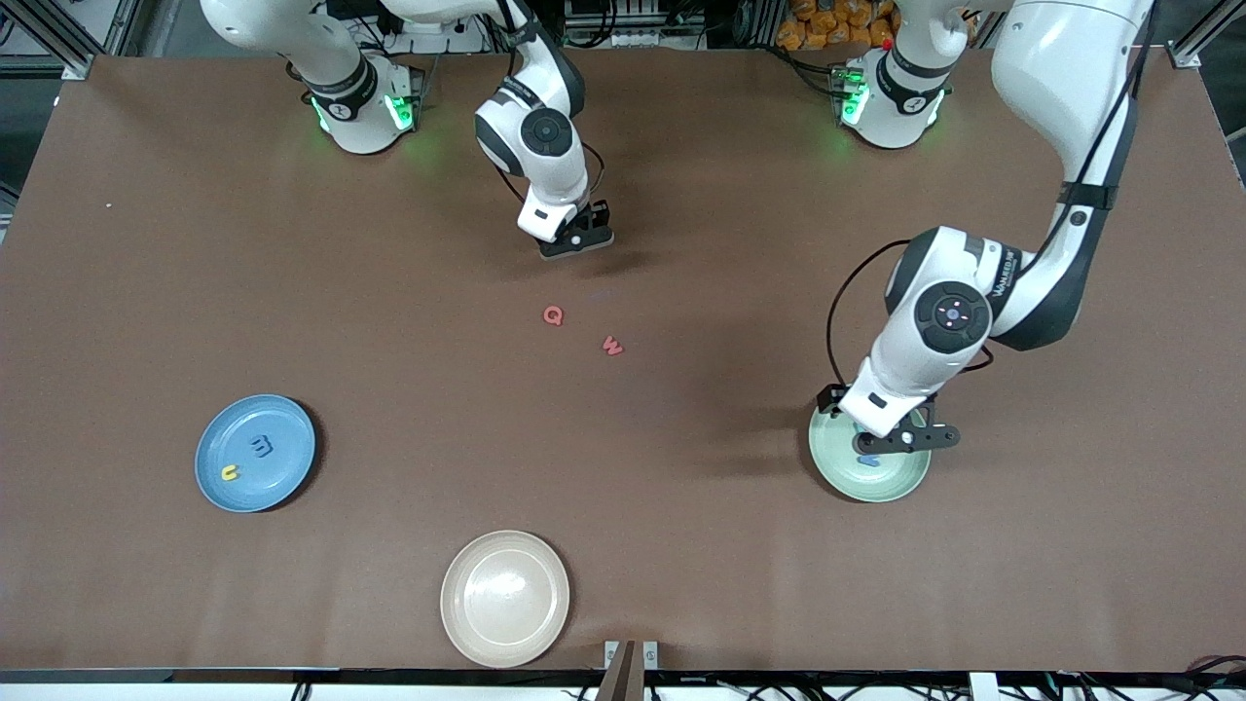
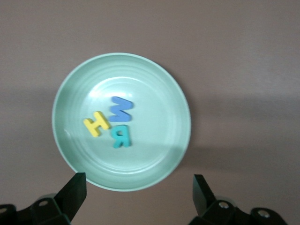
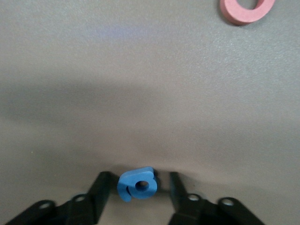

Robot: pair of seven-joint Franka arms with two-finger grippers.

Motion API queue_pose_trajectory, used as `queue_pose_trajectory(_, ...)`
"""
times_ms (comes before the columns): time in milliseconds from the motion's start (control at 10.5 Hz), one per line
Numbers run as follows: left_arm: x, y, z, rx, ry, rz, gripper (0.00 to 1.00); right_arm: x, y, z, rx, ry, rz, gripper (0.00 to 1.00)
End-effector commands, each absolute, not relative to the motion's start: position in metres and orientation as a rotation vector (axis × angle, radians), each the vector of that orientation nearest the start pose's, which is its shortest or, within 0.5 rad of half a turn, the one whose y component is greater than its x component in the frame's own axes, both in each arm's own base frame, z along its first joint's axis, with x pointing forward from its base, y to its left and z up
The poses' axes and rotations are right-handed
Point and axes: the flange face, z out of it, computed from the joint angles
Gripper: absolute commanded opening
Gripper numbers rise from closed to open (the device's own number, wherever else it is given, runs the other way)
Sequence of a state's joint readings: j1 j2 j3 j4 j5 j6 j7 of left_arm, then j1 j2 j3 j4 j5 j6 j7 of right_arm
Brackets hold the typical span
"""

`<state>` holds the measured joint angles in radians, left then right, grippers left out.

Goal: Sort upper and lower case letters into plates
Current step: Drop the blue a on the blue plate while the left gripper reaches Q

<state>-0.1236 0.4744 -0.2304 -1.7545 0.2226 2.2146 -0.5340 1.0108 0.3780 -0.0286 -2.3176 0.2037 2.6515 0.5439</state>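
Nearest to the camera lies the cream plate, with nothing on it. Toward the right arm's end sits the blue plate, holding a yellow u and a dark blue m. Near the middle, the right gripper is low at the table, its fingers on both sides of a blue a — whether they already pinch it, I cannot tell. Two red letters, Q and w, lie on the table nearer to the camera. Over the mint plate the left gripper hangs with fingers spread wide — inside lie a yellow H, a blue W and a teal R.
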Motion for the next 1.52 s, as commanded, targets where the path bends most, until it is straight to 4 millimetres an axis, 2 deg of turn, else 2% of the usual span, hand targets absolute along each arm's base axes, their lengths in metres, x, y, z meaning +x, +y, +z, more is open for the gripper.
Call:
queue_pose_trajectory(0, 0.618, -0.229, 0.323, -3.127, -0.197, -0.041, 1.0, 0.286, 0.418, 0.18, -3.069, -0.338, 0.153, 0.0)
queue_pose_trajectory(95, 0.617, -0.231, 0.326, -3.137, -0.22, -0.04, 1.0, 0.291, 0.419, 0.188, -3.059, -0.329, 0.139, 0.0)
queue_pose_trajectory(285, 0.609, -0.253, 0.33, -3.157, -0.268, -0.029, 1.0, 0.324, 0.403, 0.21, -3.036, -0.264, 0.1, 0.0)
queue_pose_trajectory(380, 0.604, -0.269, 0.332, -3.16, -0.306, -0.032, 1.0, 0.348, 0.391, 0.223, -3.017, -0.241, 0.064, 0.0)
queue_pose_trajectory(476, 0.597, -0.289, 0.335, -3.163, -0.313, -0.042, 1.0, 0.378, 0.371, 0.232, -3.002, -0.24, 0.028, 0.0)
queue_pose_trajectory(571, 0.589, -0.314, 0.335, -3.174, -0.263, -0.047, 1.0, 0.407, 0.352, 0.24, -2.992, -0.24, -0.005, 0.0)
queue_pose_trajectory(761, 0.566, -0.371, 0.325, -3.193, -0.152, -0.027, 1.0, 0.479, 0.3, 0.266, -2.984, -0.237, -0.022, 0.0)
queue_pose_trajectory(951, 0.546, -0.448, 0.321, -3.214, -0.294, -0.047, 1.0, 0.549, 0.234, 0.299, -2.987, -0.267, 0.013, 0.0)
queue_pose_trajectory(1046, 0.538, -0.478, 0.314, -3.206, -0.343, -0.073, 1.0, 0.581, 0.196, 0.305, -3.0, -0.294, -0.011, 0.0)
queue_pose_trajectory(1236, 0.505, -0.535, 0.289, -3.184, -0.344, -0.096, 0.96, 0.623, 0.119, 0.287, -3.039, -0.389, -0.036, 0.0)
queue_pose_trajectory(1427, 0.475, -0.571, 0.274, -3.173, -0.317, -0.106, 0.92, 0.659, 0.05, 0.271, -3.062, -0.457, -0.061, 0.0)
